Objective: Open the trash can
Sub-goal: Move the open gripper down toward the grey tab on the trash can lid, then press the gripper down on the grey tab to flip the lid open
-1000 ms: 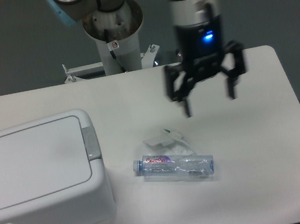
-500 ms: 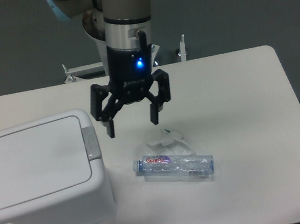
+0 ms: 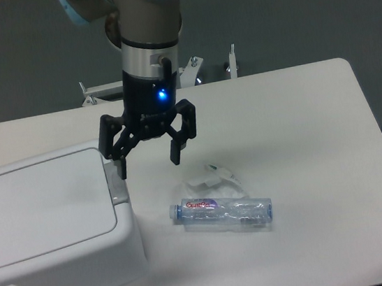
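Note:
The trash can (image 3: 47,225) is a boxy white bin at the front left of the table, its flat lid shut. A small grey push-button (image 3: 117,186) sits on its right rim. My gripper (image 3: 148,161) is open and empty, fingers pointing down. Its left fingertip (image 3: 122,167) hangs just above the top end of the grey button; the right fingertip (image 3: 174,154) is over the bare table to the right of the bin.
A clear plastic bottle (image 3: 221,214) lies on its side right of the bin, with a crumpled white wrapper (image 3: 212,180) just behind it. The white table (image 3: 303,135) stretches to the right. The arm's base post (image 3: 139,58) stands at the back edge.
My gripper has swept left across the table from the right side to the bin's right rim, staying open. The bin, bottle and wrapper have not moved.

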Controlling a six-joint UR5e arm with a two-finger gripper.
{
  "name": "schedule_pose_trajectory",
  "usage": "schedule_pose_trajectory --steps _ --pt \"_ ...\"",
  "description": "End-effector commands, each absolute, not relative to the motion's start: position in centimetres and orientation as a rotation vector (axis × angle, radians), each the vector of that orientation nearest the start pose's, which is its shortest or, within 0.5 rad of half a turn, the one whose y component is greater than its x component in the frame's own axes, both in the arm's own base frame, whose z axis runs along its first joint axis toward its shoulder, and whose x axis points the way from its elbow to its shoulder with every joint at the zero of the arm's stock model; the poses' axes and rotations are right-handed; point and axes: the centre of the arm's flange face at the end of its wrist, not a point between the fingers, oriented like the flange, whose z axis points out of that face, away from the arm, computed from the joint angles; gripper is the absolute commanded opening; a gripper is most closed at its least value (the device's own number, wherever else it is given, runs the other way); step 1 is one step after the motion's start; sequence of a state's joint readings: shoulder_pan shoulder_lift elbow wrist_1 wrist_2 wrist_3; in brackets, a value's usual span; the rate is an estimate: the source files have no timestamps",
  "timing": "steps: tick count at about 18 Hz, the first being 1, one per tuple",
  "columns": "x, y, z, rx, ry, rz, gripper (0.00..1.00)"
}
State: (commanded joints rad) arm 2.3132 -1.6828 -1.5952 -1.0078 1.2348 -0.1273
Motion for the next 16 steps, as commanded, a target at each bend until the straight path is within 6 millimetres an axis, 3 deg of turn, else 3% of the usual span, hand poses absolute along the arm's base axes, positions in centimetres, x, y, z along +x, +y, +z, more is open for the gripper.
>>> schedule_pose_trajectory --steps 6,16 --pt "-26.0 53.0 47.5 -2.441 -1.031 -0.261 1.0" --pt "-26.0 53.0 47.4 -2.442 -1.027 -0.26 1.0"
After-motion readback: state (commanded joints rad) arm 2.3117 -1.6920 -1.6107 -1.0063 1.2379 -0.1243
